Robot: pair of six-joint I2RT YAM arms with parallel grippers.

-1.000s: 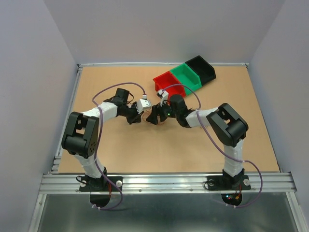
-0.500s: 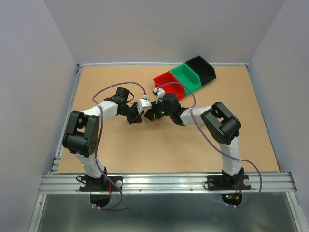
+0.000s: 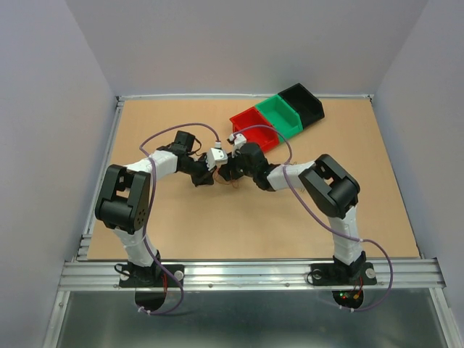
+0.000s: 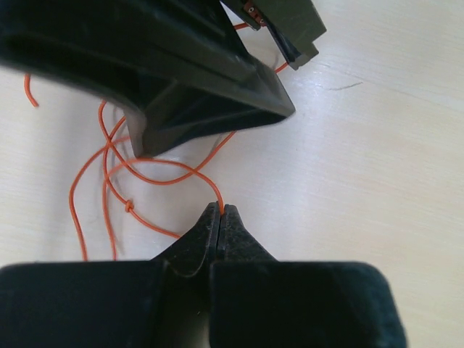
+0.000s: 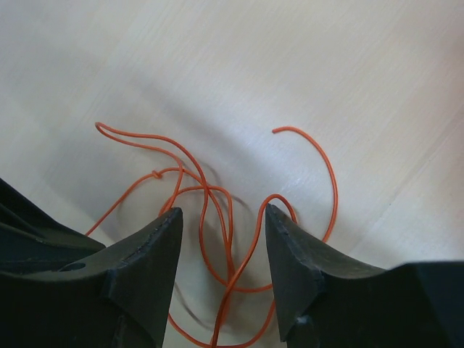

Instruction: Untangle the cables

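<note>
The cables lay in a loose orange tangle at the middle of the counter, near-left of the red bin. The right jaws stood apart, straddling several strands; the left jaws were clamped on one strand. Hair-thin, light and springy, they probably wanted pinching close beside the small knot.

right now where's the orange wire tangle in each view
top external: orange wire tangle, centre of picture, barely visible
left wrist: left of centre, one strand pinched by the left gripper
right wrist: lower centre, inside the open right gripper
shared landmark: the small knot, in both wrist views
</note>
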